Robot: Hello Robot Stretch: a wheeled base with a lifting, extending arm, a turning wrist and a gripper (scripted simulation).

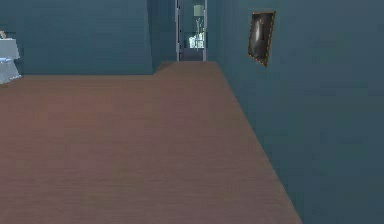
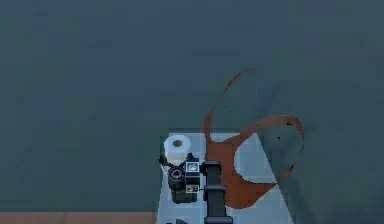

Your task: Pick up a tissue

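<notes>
In the arm side view a white roll with a brown core (image 2: 178, 147) stands on a pale grey tabletop (image 2: 266, 196) against a dark teal wall. My arm (image 2: 215, 195) rises from the bottom edge. The gripper (image 2: 181, 178) lies just below the roll, near the tabletop's left edge. I cannot tell whether it holds anything, or whether it touches the roll.
A rust-brown thing with thin curved loops (image 2: 238, 172) lies on the same tabletop, right of the arm. In the forward view, wood floor (image 1: 130, 140) runs to a doorway (image 1: 192, 35). A framed picture (image 1: 262, 37) hangs on the right wall. A white object (image 1: 8, 58) sits at the left edge.
</notes>
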